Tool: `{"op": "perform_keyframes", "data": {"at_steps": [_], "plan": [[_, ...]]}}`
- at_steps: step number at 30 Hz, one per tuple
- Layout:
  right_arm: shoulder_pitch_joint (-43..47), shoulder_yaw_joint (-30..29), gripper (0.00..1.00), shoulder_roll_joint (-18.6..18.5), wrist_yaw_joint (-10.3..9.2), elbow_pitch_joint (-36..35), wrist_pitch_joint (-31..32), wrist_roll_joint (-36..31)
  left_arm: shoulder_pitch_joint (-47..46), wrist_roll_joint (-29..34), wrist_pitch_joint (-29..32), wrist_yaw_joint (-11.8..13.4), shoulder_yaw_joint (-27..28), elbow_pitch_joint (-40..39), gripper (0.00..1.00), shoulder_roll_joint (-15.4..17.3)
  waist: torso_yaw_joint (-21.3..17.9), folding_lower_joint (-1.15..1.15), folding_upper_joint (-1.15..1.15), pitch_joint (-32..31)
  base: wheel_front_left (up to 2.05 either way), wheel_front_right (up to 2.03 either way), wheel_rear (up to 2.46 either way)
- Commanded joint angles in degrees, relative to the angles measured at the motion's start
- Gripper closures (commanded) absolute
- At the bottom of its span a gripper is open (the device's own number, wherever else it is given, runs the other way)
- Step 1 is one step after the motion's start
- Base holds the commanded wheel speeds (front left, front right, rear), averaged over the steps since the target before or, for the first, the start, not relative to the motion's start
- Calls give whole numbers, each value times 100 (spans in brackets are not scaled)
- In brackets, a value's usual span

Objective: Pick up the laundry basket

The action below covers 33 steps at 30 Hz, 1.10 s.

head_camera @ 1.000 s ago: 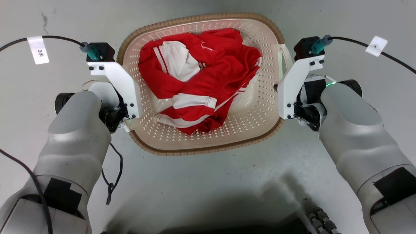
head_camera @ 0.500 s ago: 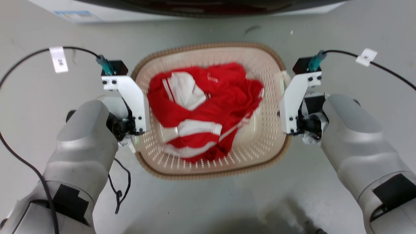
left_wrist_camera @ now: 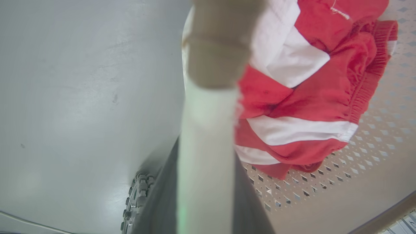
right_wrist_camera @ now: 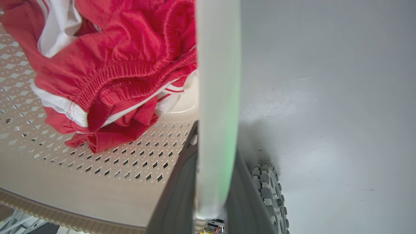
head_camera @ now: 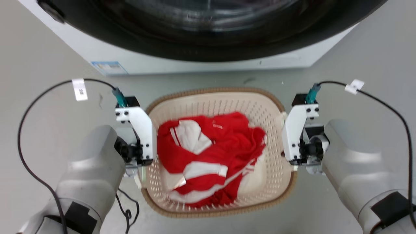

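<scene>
Head view: the laundry basket, holding a red-and-white garment, lies between both arms near the washing machine; it is clear of the floor. The left gripper and the right gripper are each clamped on a white side handle. Lift both wrists evenly and slowly, so it keeps level and neither handle slips.

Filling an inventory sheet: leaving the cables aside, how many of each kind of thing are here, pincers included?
laundry basket: 1
washing machine: 1
red-and-white clothing bundle: 1 (separate pieces cannot be told)
pincers: 2 (left pincer, right pincer, each shut on a basket handle)
Total: 5
</scene>
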Motion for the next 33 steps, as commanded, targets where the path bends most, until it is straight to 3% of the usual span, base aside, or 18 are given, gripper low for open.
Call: {"op": "perform_keyframes", "data": {"at_steps": [1,11,33], "plan": [[94,22,100,18,14,-5,68,38,108,-63,102,-38,-7,-17,100,-89,29,0,0,-359,0,0,0],[514,-12,100,24,14,20,522,143,480,-333,561,-45,-81,92,100,-201,65,0,0,-1207,0,0,0],[1477,-292,100,17,14,22,1214,-12,1361,-653,977,-35,-110,308,100,-409,92,0,0,-2755,0,0,0]]}}
